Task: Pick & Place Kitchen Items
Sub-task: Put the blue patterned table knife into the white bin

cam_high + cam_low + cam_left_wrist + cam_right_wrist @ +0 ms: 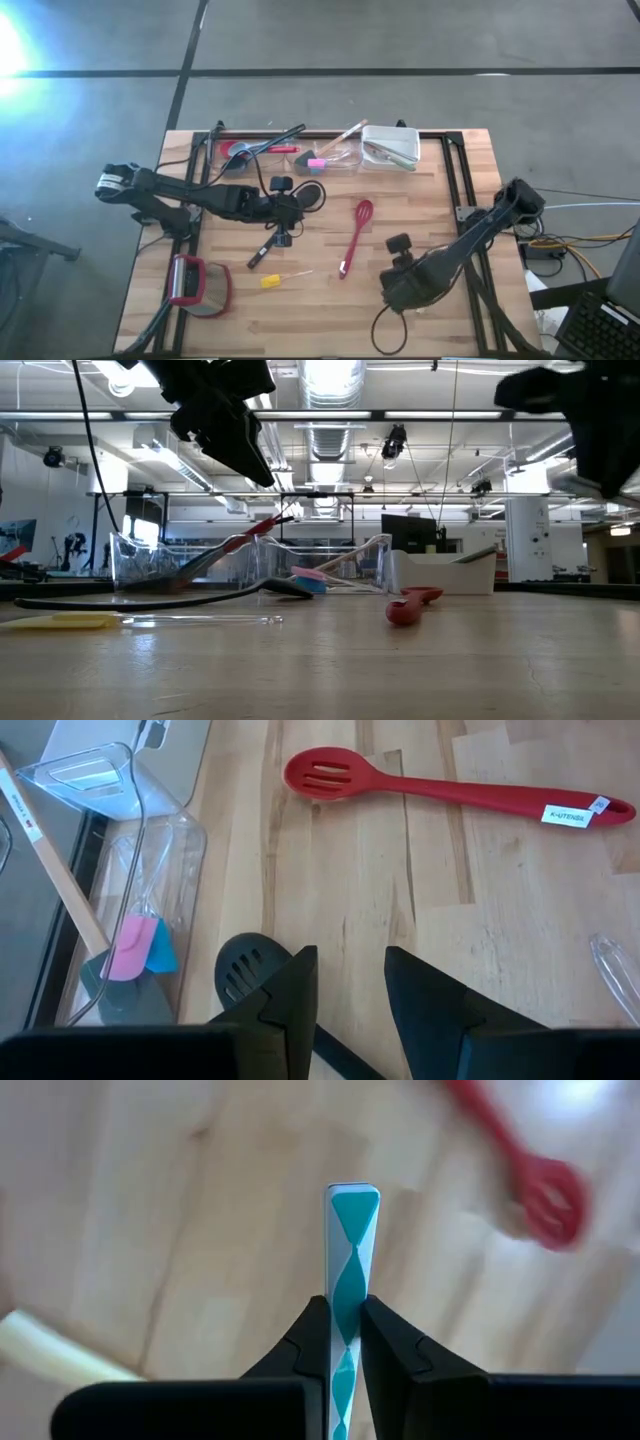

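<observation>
Kitchen items lie spread across the wooden counter (420, 290). Right hand (346, 1342), at the counter's near right, is clamped on a thin teal-and-white patterned stick (352, 1260). Left hand (350, 982) hovers mid-counter with fingers apart, gripping nothing, directly over a black slotted spoon (245, 965). Beyond it lie a red slotted spoon (440, 790) and a clear tub (140, 910) holding pink and blue pieces.

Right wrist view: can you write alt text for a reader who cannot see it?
The right gripper is shut on a thin teal-and-white patterned stick, which stands out past the fingertips over the wooden table. A blurred red slotted spoon lies beyond it.
</observation>
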Tool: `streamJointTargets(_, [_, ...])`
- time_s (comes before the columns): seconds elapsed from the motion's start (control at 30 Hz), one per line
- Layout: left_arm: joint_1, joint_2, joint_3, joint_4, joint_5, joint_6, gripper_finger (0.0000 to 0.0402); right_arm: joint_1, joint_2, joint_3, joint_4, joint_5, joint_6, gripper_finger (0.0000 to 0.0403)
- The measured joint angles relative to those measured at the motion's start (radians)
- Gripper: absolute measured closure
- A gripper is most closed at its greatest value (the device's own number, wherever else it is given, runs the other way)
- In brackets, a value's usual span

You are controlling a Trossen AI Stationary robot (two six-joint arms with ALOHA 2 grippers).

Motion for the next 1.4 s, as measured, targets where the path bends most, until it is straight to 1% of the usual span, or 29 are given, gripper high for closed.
streamJointTargets(0.17, [0.001, 0.000, -0.001, 0.000, 0.000, 0.008, 0.0278, -0.004, -0.134, -0.013, -0.016, 0.123, 0.109, 0.0379])
streamJointTargets(0.23, [0.001, 0.000, -0.001, 0.001, 0.000, 0.012, 0.0278, -0.006, -0.191, -0.023, -0.015, 0.191, 0.131, 0.0379])
streamJointTargets(0.3, [0.001, 0.000, -0.001, 0.000, 0.000, 0.012, 0.0278, -0.008, -0.255, -0.035, -0.011, 0.286, 0.149, 0.0379])
streamJointTargets(0.4, [0.001, 0.000, -0.001, 0.004, 0.000, 0.007, 0.0278, -0.009, -0.359, -0.049, 0.025, 0.472, 0.181, 0.0379])
streamJointTargets(0.57, [0.002, 0.000, -0.002, 0.059, 0.000, -0.001, 0.0278, -0.008, -0.530, -0.108, 0.165, 0.752, 0.165, 0.0379])
streamJointTargets(0.67, [0.002, 0.000, -0.021, 0.106, -0.001, 0.019, 0.0278, -0.008, -0.639, -0.191, 0.279, 0.938, 0.138, 0.0379])
streamJointTargets(0.73, [0.002, 0.000, -0.042, 0.161, 0.000, 0.029, 0.0278, -0.009, -0.703, -0.264, 0.376, 1.009, 0.108, 0.0379])
streamJointTargets(0.87, [0.002, 0.000, -0.082, 0.262, 0.000, 0.048, 0.0278, -0.009, -0.823, -0.396, 0.595, 1.076, 0.000, 0.0379])
streamJointTargets(0.93, [0.005, 0.000, -0.095, 0.325, 0.000, 0.049, 0.0278, -0.009, -0.877, -0.449, 0.722, 1.077, -0.076, 0.0379])
streamJointTargets(1.0, [0.010, 0.000, -0.113, 0.425, 0.000, 0.050, 0.0278, -0.009, -0.915, -0.494, 0.874, 1.066, -0.173, 0.0379])
streamJointTargets(1.07, [0.016, 0.001, -0.134, 0.560, 0.000, 0.050, 0.0278, -0.009, -0.939, -0.530, 1.053, 1.001, -0.305, 0.0379])
streamJointTargets(1.13, [0.024, 0.009, -0.151, 0.714, 0.010, 0.054, 0.0278, -0.009, -0.944, -0.556, 1.257, 0.882, -0.454, 0.0379])
streamJointTargets(1.17, [0.028, 0.013, -0.157, 0.779, 0.029, 0.063, 0.0278, -0.010, -0.941, -0.569, 1.363, 0.801, -0.542, 0.0379])
streamJointTargets(1.2, [0.036, 0.018, -0.161, 0.837, 0.065, 0.078, 0.0278, -0.010, -0.935, -0.580, 1.459, 0.710, -0.626, 0.0379])
streamJointTargets(1.27, [0.054, 0.035, -0.162, 0.939, 0.174, 0.094, 0.0278, -0.010, -0.924, -0.597, 1.616, 0.504, -0.748, 0.0379])
streamJointTargets(1.3, [0.065, 0.046, -0.161, 0.982, 0.235, 0.090, 0.0278, -0.010, -0.918, -0.602, 1.666, 0.411, -0.789, 0.0379])
streamJointTargets(1.33, [0.076, 0.055, -0.159, 1.016, 0.296, 0.075, 0.0278, -0.010, -0.913, -0.602, 1.696, 0.342, -0.812, 0.0379])
streamJointTargets(1.37, [0.088, 0.068, -0.151, 1.046, 0.352, 0.052, 0.0278, -0.010, -0.910, -0.601, 1.704, 0.293, -0.825, 0.0379])
streamJointTargets(1.4, [0.101, 0.080, -0.138, 1.077, 0.409, 0.029, 0.0278, -0.010, -0.906, -0.601, 1.700, 0.269, -0.826, 0.0379])
